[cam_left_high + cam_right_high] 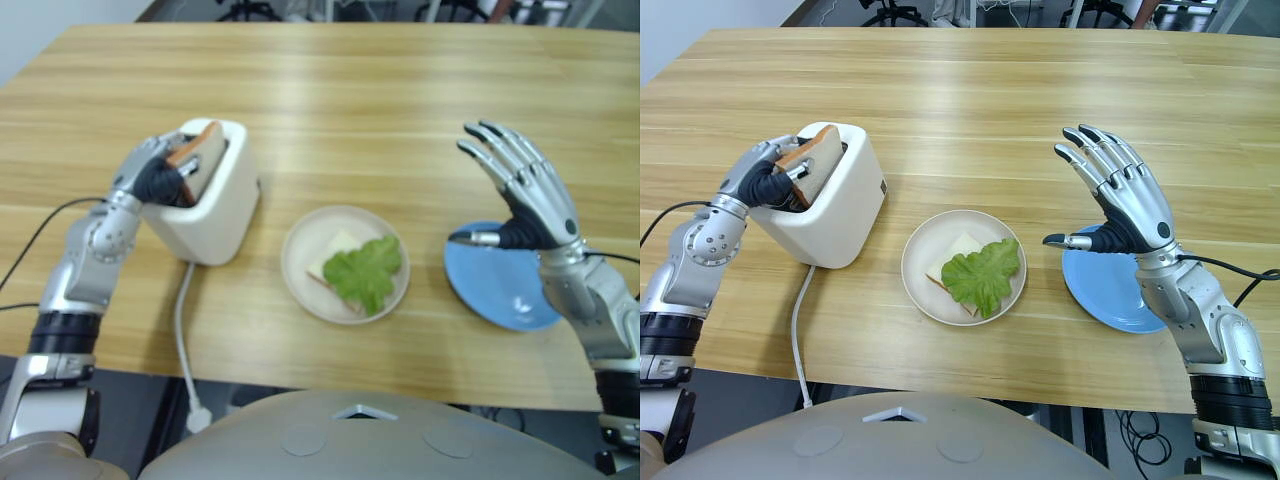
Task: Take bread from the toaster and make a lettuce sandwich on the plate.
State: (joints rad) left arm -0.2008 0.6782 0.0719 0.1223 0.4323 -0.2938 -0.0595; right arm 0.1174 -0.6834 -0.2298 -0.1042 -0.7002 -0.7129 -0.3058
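— Bread (810,163) is sitting where?
— In the toaster (840,222), nine o'clock from the plate (912,272); left hand (764,181) is gripping it. Right hand (1130,205) is hovering at three o'clock, spread open.

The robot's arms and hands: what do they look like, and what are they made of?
The left arm and right arm are chunky silver-grey metal segments with round joints and a black band lower down. The left hand and right hand are human-shaped, with silver segmented fingers, dark fingertips and black palms. A thin black cable trails beside each arm.
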